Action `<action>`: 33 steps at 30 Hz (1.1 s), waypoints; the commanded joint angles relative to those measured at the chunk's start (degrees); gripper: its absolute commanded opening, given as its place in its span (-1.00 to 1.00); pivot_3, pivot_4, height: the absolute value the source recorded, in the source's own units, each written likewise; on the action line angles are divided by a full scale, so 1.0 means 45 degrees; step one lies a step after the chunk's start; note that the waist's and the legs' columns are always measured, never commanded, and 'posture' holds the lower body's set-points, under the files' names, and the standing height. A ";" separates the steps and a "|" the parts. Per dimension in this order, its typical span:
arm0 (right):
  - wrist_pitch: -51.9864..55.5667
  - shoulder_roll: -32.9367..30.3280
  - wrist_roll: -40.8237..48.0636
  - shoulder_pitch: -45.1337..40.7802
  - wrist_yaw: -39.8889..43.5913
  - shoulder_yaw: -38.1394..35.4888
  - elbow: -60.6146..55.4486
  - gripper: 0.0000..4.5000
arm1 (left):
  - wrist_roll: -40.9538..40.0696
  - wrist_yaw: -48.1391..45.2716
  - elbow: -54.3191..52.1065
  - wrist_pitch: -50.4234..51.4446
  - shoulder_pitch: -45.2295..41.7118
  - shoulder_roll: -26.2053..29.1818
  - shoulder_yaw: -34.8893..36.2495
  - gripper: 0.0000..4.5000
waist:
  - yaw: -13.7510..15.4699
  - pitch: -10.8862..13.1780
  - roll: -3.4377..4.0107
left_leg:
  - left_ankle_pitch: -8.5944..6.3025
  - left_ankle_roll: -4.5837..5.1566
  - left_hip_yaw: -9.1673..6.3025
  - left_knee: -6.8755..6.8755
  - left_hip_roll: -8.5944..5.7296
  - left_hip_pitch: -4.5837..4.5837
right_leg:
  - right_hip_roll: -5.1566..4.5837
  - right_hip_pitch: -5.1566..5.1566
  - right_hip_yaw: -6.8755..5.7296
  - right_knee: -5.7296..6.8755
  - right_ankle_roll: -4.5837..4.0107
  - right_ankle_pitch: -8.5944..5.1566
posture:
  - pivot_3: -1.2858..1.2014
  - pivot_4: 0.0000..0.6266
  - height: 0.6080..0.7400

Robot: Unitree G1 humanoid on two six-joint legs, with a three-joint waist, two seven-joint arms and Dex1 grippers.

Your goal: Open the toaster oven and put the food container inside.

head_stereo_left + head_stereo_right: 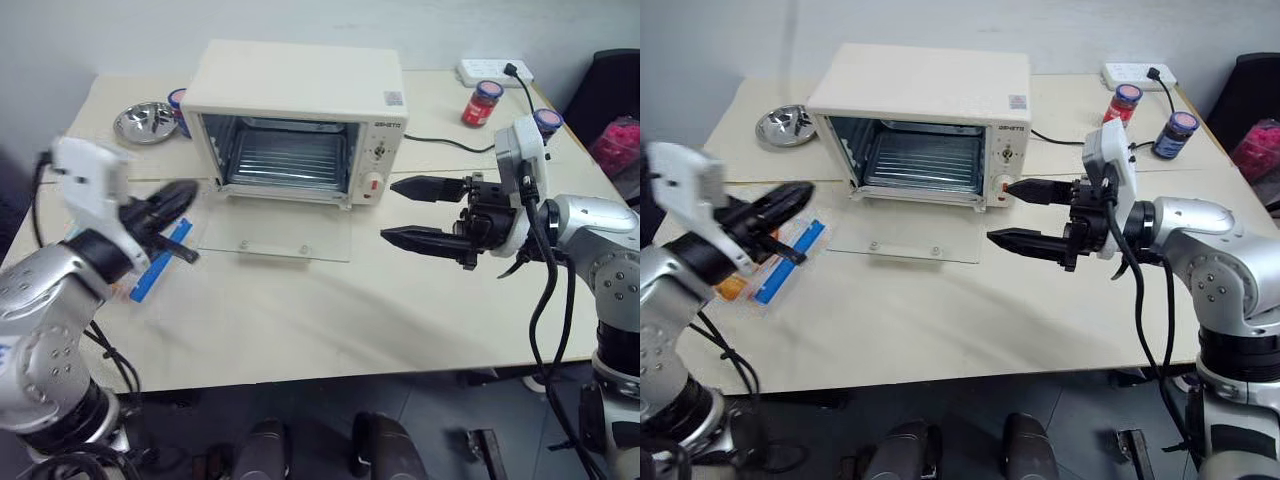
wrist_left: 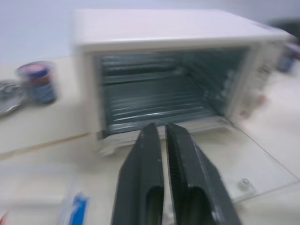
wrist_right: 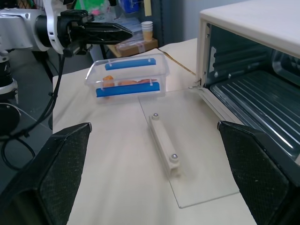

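My left gripper (image 3: 123, 32) fingers nearly together, empty | right gripper (image 1: 405, 212) wide apart, empty | clear plastic blue-clipped food container (image 3: 127, 76) just below left fingertips | cream-white boxy toaster oven (image 1: 300, 90) ahead, glass door (image 1: 275, 237) down | risk: narrow, off-centre grasp tips container; lifted box clips door.

Left gripper (image 1: 178, 222) hides part of the food container (image 1: 165, 262); left wrist view blurred.

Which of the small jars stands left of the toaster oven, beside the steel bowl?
The blue-bodied jar with the red lid, tucked between steel bowl and toaster oven; the others stand on the oven's right.
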 commanded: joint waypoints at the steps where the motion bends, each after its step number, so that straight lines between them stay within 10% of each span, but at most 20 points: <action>1: -0.0204 -0.0343 0.0060 -0.0511 0.0636 0.0058 0.0300 1.00 | 0.1882 0.2708 -0.1354 0.0944 -0.0235 -0.1495 0.1832 -0.31 | 0.0042 0.0001 -0.0002 | -0.0008 0.0001 -0.0003 -0.0001 0.0002 0.0014 | 0.0001 0.0017 -0.0001 -0.0010 0.0000 0.0000 | 0.03 -0.52 1.00; 10: -0.0231 -0.0581 0.0006 -0.1322 0.1394 0.0287 0.0607 1.00 | 0.5197 0.6181 -0.1393 0.0944 -0.1588 -0.4390 0.3130 0.93 | 0.0122 -0.0018 -0.0034 | -0.0016 -0.0002 -0.0022 0.0001 0.0006 0.0006 | 0.0004 0.0042 -0.0023 -0.0067 -0.0007 0.0012 | 0.03 -0.52 1.00; 24: -0.0052 -0.0740 0.0314 -0.0567 0.0177 -0.0358 -0.0830 1.00 | 0.7437 0.7045 0.1721 0.0944 -0.2930 -0.4690 0.4199 0.93 | 0.0108 -0.0017 -0.0036 | -0.0042 -0.0005 -0.0005 -0.0008 0.0017 0.0001 | 0.0013 0.0029 -0.0019 -0.0084 -0.0005 0.0016 | 0.03 -0.52 1.00; 33: 0.0042 -0.0828 0.0464 -0.0138 -0.0460 -0.0603 -0.1303 1.00 | 0.7826 0.6902 0.2755 0.0944 -0.2907 -0.4029 0.4188 -0.11 | 0.0050 -0.0013 -0.0045 | -0.0050 -0.0012 -0.0005 -0.0006 0.0020 0.0001 | 0.0013 0.0029 -0.0020 -0.0083 -0.0004 0.0016 | 0.03 -0.52 1.00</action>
